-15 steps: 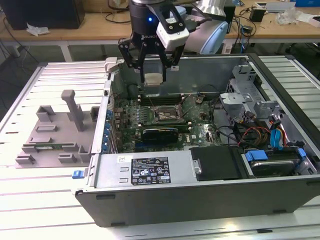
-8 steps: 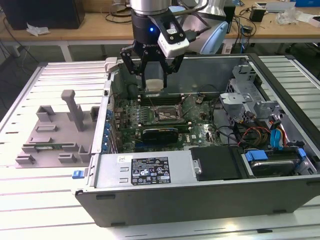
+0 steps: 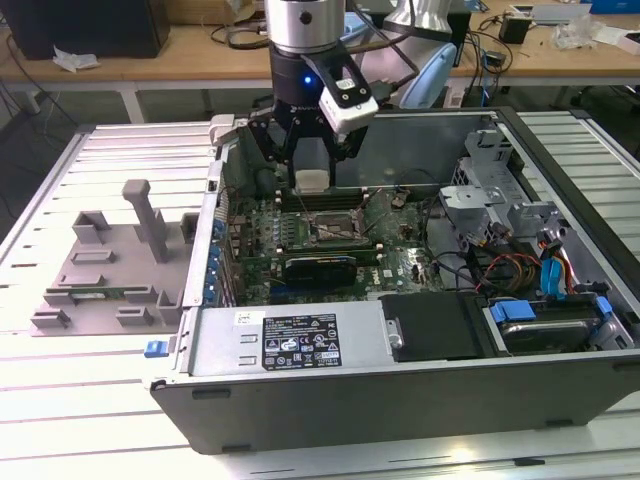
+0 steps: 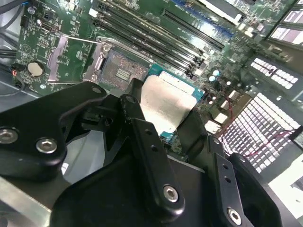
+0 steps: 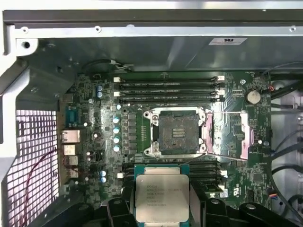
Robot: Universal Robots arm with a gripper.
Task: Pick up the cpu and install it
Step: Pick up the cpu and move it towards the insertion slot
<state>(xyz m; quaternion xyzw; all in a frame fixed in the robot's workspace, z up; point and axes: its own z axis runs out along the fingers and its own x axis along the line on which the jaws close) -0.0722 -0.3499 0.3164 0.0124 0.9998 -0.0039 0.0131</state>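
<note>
Slatted white tabletop (image 3: 90,420); at the exterior view's left a grey moulded fixture (image 3: 110,270), then an open computer case (image 3: 400,400). Hand (image 3: 312,172) clamped on the cpu (image 5: 162,197): flat square, dull silver top, thin green rim, held above the motherboard (image 5: 94,142) near the open socket (image 5: 179,131).

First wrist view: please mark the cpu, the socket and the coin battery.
cpu (image 5: 162,196), first wrist view, middle of its silver top.
socket (image 5: 179,131), first wrist view, middle of its dark contact field.
coin battery (image 5: 254,97), first wrist view, centre of its round face.
</note>
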